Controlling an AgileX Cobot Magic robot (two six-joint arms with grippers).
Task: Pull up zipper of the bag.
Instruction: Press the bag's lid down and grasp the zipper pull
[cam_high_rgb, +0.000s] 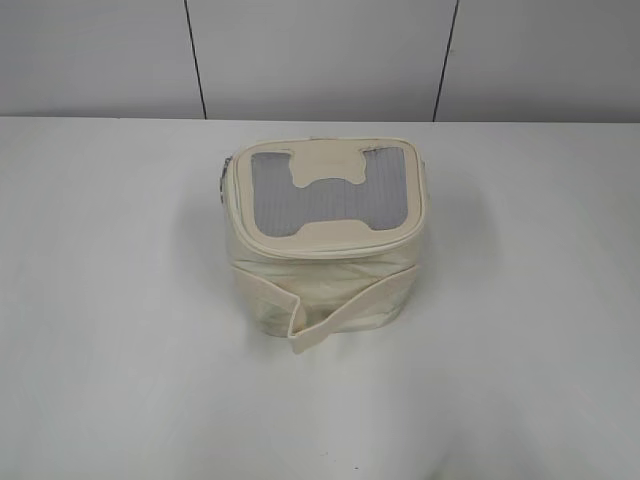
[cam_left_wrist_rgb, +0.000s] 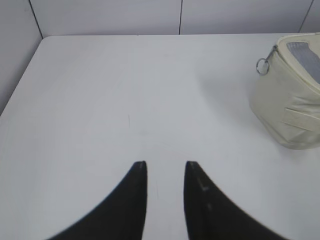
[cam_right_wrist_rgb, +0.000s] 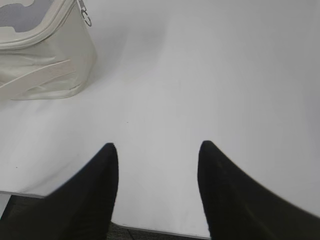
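Sitting alone on the white table (cam_high_rgb: 100, 300), the bag (cam_high_rgb: 322, 240), both end effectors (cam_left_wrist_rgb: 165, 167) (cam_right_wrist_rgb: 157, 150) parted, empty, well apart from it.

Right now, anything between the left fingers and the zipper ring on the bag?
Nothing visible. In the left wrist view only bare table lies between the left gripper, fingers apart, and the bag at the right edge. The ring pull hangs exposed at the bag's top corner, nothing covering it.

cream bag (cam_high_rgb: 320, 270), grey mesh top (cam_high_rgb: 330, 195), white table (cam_high_rgb: 520, 300)
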